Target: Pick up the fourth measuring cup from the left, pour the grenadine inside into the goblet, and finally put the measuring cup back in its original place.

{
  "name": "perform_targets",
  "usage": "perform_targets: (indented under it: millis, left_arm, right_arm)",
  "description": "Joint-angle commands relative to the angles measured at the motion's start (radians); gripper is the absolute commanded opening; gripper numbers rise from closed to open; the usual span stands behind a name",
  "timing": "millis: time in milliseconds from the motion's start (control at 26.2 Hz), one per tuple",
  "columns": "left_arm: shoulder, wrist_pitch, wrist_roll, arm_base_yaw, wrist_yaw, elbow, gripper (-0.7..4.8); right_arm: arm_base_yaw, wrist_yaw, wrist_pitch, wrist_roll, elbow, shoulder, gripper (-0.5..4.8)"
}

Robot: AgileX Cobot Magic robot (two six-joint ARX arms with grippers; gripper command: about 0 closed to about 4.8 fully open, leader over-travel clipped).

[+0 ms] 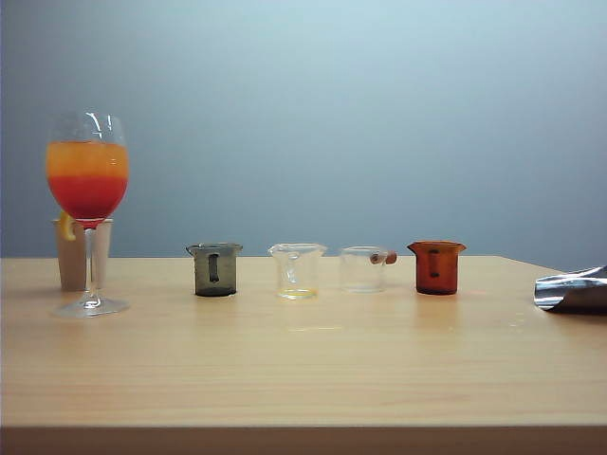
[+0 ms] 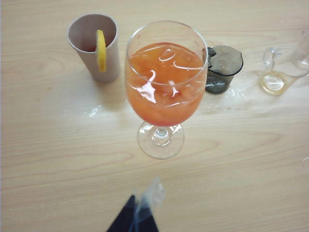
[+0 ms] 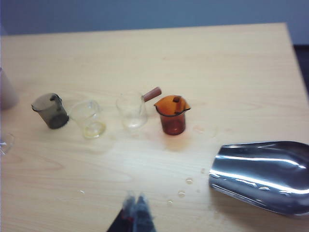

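1. Your right hand [image 3: 135,212] is closed, its fingertips pressed together, and it grips nothing. It hangs above the surface [image 3: 231,63], clear of everything on it.
2. Ahead of that hand, well apart from it, the red cup [image 3: 172,115] stands upright on the surface, last in a row of four. Nothing touches it.
3. You can see small drops on the surface [image 3: 186,186] between the right hand and the red cup.
4. Beside the right hand, toward the surface's edge, a shiny metal scoop [image 3: 263,175] lies on its side, its mouth turned toward the drops.
5. In the same row, next to the red cup, stands a clear cup with a brown handle [image 3: 133,108], then a clear cup with a yellow film at the bottom [image 3: 88,118], then the grey cup [image 3: 50,110] farthest from the red one.
6. Your left hand [image 2: 142,212] shows only as a dark, blurred tip low in its wrist view, and you cannot tell from that whether it is open or closed. It holds nothing you can see.
7. Straight ahead of the left hand, near it, the goblet [image 2: 165,82] stands upright, full of orange drink over ice; from the exterior view the grenadine [image 1: 87,197] sits as a red layer under the orange.
8. Beyond the goblet stands a paper cup [image 2: 94,46] with a lemon slice [image 2: 101,50] on its rim.
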Motion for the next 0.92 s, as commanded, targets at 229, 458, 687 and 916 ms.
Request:
perform_targets:
  millis: [229, 458, 687, 916]
  left_arm:
    - [-0.193, 0.026, -0.004, 0.019, 0.047, -0.069, -0.02]
    - [-0.456, 0.118, -0.004, 0.146, 0.040, -0.335, -0.03]
    - [-0.668, 0.220, -0.004, 0.177, 0.043, -0.621, -0.03]
    - [-0.805, 0.224, -0.004, 0.177, 0.042, -0.824, -0.02]
  right_arm:
    - [-0.023, 0.113, -0.174, 0.010, -0.112, -0.447, -0.04]
    - [-0.021, 0.101, -0.026, 0.004, -0.279, -0.464, -0.04]
    - [-0.022, 0.064, 0.254, 0.004, -0.526, -0.463, -0.04]
    - [-0.066, 0.067, 0.293, -0.002, -0.622, -0.460, -0.04]
